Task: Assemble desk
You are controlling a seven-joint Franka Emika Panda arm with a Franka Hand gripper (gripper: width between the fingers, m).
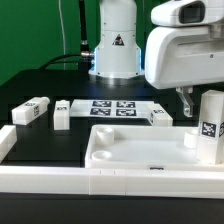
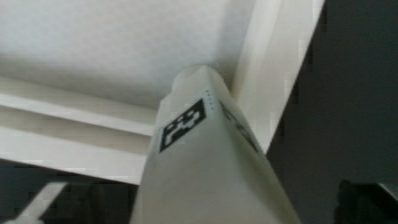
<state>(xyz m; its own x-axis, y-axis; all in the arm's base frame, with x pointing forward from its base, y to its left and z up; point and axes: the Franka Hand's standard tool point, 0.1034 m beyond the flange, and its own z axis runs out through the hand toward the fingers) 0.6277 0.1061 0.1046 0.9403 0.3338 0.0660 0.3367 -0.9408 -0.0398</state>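
The white tray-like tabletop (image 1: 140, 150) lies at the front with its rim up. One white leg (image 1: 208, 125) stands upright at its corner on the exterior view's right, tag facing out. My gripper (image 1: 195, 104) hangs over that leg. In the wrist view the leg (image 2: 214, 160) fills the middle, standing on the tabletop (image 2: 107, 50). My gripper (image 2: 205, 208) is open, with a dark gap between the leg and each of my fingertips (image 2: 43, 206). Three more legs lie on the black table: two (image 1: 30, 112) (image 1: 62, 113) on the left, one (image 1: 160, 117) behind the tabletop.
The marker board (image 1: 112, 107) lies flat behind the tabletop, in front of the arm's base (image 1: 115, 50). A long white border rail (image 1: 60, 185) runs along the front, with a short piece (image 1: 5, 145) at the exterior view's left.
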